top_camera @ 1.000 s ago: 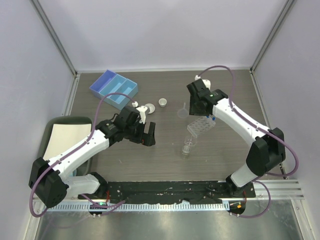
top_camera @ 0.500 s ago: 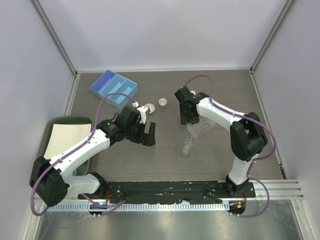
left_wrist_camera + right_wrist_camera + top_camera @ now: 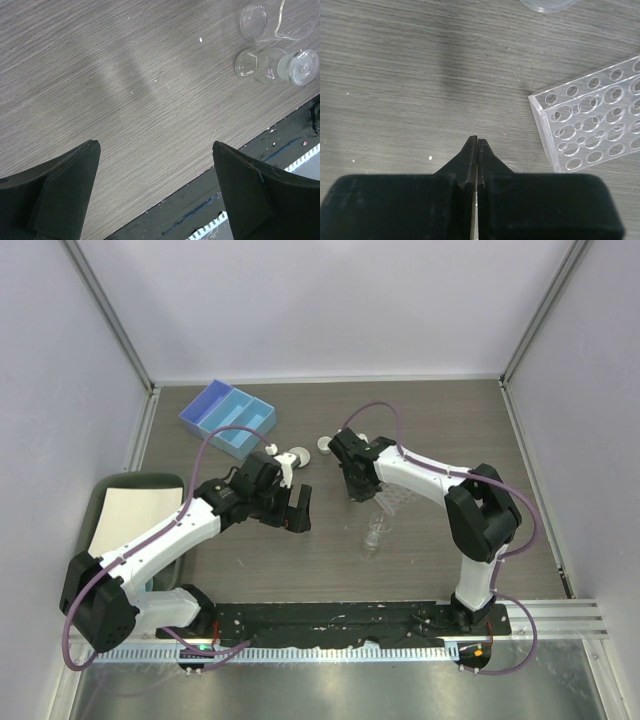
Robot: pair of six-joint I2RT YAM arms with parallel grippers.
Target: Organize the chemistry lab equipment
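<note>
My right end effector (image 3: 477,144) is pinched closed on nothing, its tips meeting low over bare tabletop (image 3: 395,75). The clear plastic tube rack (image 3: 592,127) lies just to its right and slightly ahead. A clear rim that I take for the funnel (image 3: 547,4) shows farther ahead, at the edge of view.

My left end effector (image 3: 155,147) is spread wide and empty. The clear glass beaker (image 3: 270,69) is ahead of it and well to its right, and I cannot tell whether it stands or lies. The 2 white ceramic dishes (image 3: 325,445) sit ahead of both wrists.

With the right fingers closed, any sideways sweep would shove the light rack or flip the funnel instead of gripping it. Opening this close could also clip the rack's corner. Descending further would jam the tips into the wood. On the left, a careless reach could tip or roll the glass. My 2 arms are near each other, so crossing paths risks a collision.
</note>
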